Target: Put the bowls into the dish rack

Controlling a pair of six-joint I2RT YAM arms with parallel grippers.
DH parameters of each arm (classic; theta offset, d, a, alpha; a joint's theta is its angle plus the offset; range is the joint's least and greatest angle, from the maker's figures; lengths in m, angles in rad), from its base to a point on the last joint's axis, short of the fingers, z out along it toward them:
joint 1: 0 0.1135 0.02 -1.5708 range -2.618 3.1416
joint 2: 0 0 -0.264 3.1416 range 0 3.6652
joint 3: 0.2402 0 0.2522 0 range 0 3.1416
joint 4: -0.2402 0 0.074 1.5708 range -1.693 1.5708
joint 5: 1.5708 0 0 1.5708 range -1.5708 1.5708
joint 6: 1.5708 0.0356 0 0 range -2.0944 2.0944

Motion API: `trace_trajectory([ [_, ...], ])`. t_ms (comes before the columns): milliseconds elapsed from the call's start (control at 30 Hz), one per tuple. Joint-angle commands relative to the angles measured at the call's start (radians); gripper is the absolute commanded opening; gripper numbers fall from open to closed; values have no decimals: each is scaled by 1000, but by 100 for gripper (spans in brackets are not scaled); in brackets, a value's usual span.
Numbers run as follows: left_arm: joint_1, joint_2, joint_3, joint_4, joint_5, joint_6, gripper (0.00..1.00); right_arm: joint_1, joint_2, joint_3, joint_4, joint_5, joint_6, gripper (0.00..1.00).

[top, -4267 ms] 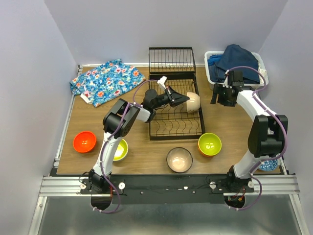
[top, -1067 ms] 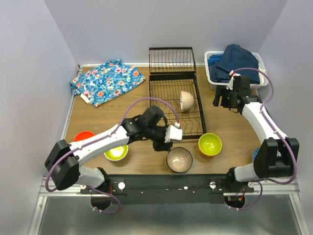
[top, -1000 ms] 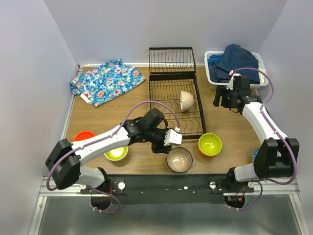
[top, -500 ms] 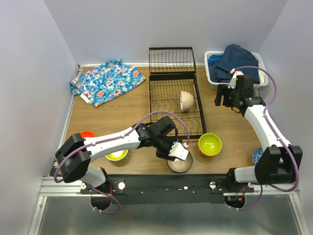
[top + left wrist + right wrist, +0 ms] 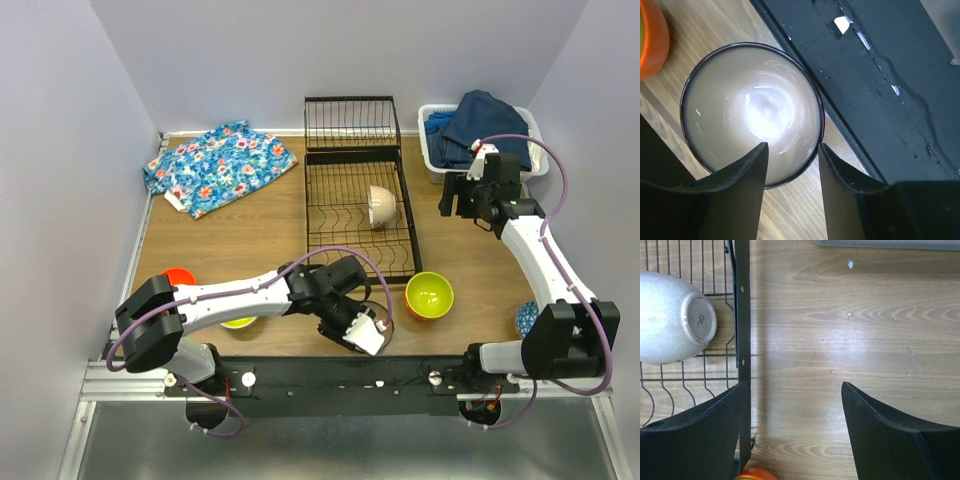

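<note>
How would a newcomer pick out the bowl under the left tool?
Start at the black dish rack; just in front of its near end sits a bowl. Unlike the lime-lined orange bowl beside it, it is cream inside, dark-rimmed.

A bowl [image 5: 381, 205] stands in the dish rack [image 5: 350, 150], bin [image 5: 432, 158] to its right, cloth [image 5: 220, 165] left.

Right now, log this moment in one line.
left tool open over dark-rimmed bowl | right tool open beside rack | beige bowl racked

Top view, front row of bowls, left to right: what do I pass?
Red-orange bowl, yellow-green bowl, dark-rimmed beige bowl under the left gripper, orange bowl with lime inside, blue-white patterned bowl.
</note>
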Motion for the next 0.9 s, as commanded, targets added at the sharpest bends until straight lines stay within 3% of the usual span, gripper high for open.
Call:
trace_trajectory([
  [0, -22, -4, -4, -17, -14, 44, 52, -7, -47, -8, 3, -20, 5, 84],
  [200, -54, 16, -32, 8, -59, 96, 47, -7, -55, -17, 16, -29, 14, 84],
  [533, -75, 34, -78, 69, -80, 46, 44, -7, -69, -42, 29, -35, 25, 84],
  [667, -75, 33, -85, 94, -97, 49, 28, -9, -72, -51, 27, -35, 33, 84],
  [800, -74, 14, -99, 104, -123, 65, 4, -7, -75, -59, 29, -34, 36, 84],
  [867, -71, 2, -85, 63, -128, 75, 0, -7, -71, -53, 24, -31, 37, 84],
])
